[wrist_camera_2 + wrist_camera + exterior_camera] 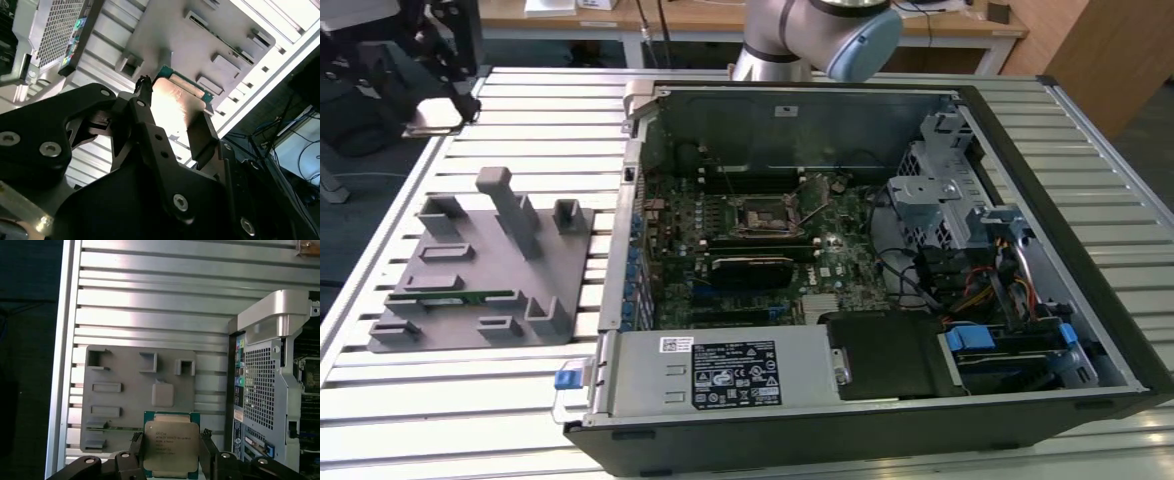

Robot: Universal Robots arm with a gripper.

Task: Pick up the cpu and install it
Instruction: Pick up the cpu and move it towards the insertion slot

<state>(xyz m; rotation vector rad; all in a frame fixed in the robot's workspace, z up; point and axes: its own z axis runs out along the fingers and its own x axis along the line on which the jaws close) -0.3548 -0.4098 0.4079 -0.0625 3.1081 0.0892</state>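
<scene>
Presently: computer case (854, 440), open, board socket (767, 215) apparently vacant, so install is pending. Grey fixture (130, 400), on the slatted table beside the case. Gripper (170, 450), clenched on the cpu (170, 432), held clear of the fixture; pickup done.

I count one cpu (171, 447) in my one gripper (170, 436), between two fingers (136, 442). One grey fixture (470, 262) with one green memory stick (454, 297) and one open computer case (787, 125) sit on one slatted desk (494, 420).
</scene>
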